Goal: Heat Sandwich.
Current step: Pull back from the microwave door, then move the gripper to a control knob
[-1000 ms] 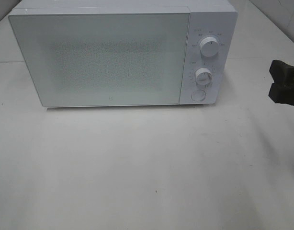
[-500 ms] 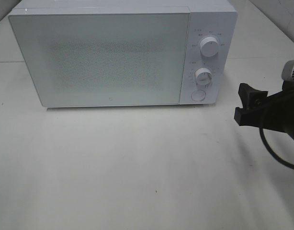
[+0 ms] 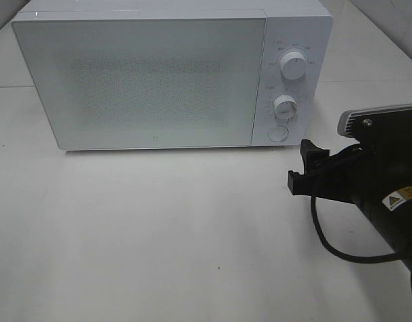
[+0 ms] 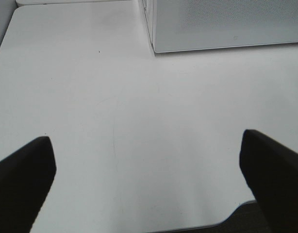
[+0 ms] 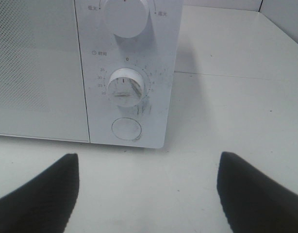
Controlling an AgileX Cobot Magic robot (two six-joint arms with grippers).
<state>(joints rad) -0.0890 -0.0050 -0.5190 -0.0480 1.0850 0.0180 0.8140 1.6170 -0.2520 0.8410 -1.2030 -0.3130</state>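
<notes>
The sandwich is not in view in any frame. The white microwave (image 3: 145,80) stands at the back of the table with its door shut. My right gripper (image 3: 301,166) is open and empty, low over the table just right of and in front of the control panel. In the right wrist view the right gripper (image 5: 149,162) faces the timer knob (image 5: 125,87) and the round button (image 5: 126,129). My left gripper (image 4: 146,141) is open and empty over bare table, with the microwave's corner (image 4: 226,24) ahead. The left gripper does not show in the exterior view.
The panel carries an upper knob (image 3: 294,67), a lower timer knob (image 3: 285,106) and a round button (image 3: 278,133). The white table (image 3: 159,235) spreads in front of the microwave. Its near edge (image 4: 197,227) shows in the left wrist view. A black cable (image 3: 327,241) loops under the right arm.
My right arm has come in from the right edge, moving left and nearer, toward the microwave's control panel. The microwave has not changed.
</notes>
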